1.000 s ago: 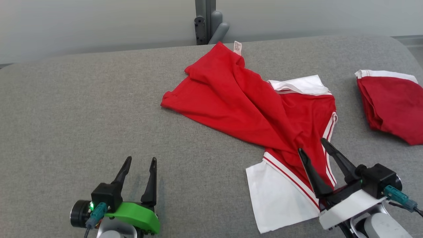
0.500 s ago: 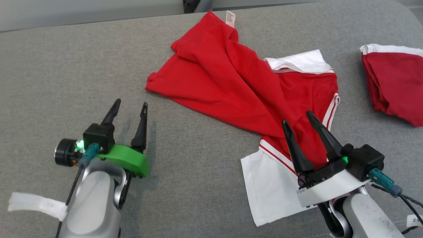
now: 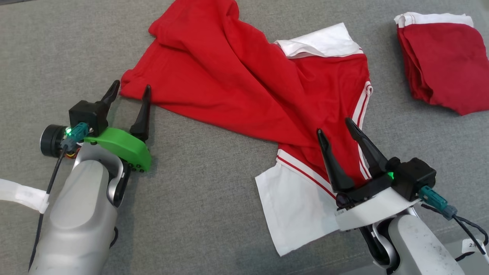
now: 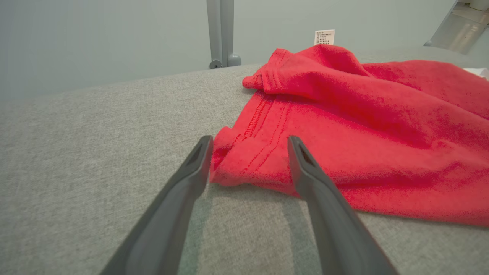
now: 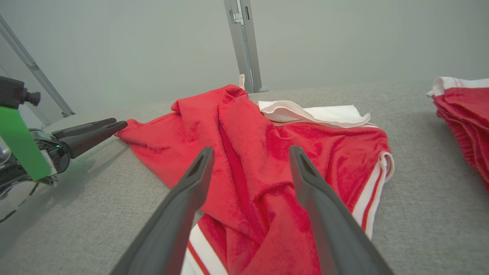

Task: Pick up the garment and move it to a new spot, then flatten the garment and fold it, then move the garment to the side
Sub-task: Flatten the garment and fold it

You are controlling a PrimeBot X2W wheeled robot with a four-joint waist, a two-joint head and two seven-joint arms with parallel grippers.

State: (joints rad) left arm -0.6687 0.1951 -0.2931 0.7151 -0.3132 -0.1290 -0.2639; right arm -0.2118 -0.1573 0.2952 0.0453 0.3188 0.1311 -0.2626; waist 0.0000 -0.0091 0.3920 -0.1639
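your left gripper (image 3: 130, 86) jaws apart, framing garment (image 3: 244, 88) hem corner; right gripper (image 3: 333, 126) apart over striped sleeve, both empty. garment crumpled mid-table (image 3: 198, 183); looks set for two-point lift.

Desk (image 3: 198, 183): covered in grey woven fabric with a fine texture; the far edge is rounded in the left wrist view.
Garment (image 3: 229, 88): red with white parts, lying crumpled and twisted across the middle of the desk, from far left to near right.
Hem corner (image 4: 229, 168): stitched red edge at the garment's left end, resting on the grey fabric.
White panel (image 3: 294, 206): the garment's near end, spread flat on the desk and bordered by red and white stripes.
Second white panel (image 3: 321, 42): on the garment's far side, folded over on itself.
Care label (image 4: 324, 37): white, standing up at the garment's far edge.
Folded garment (image 3: 443, 65): red with a white band, a stack at the far right, well apart from the crumpled one.
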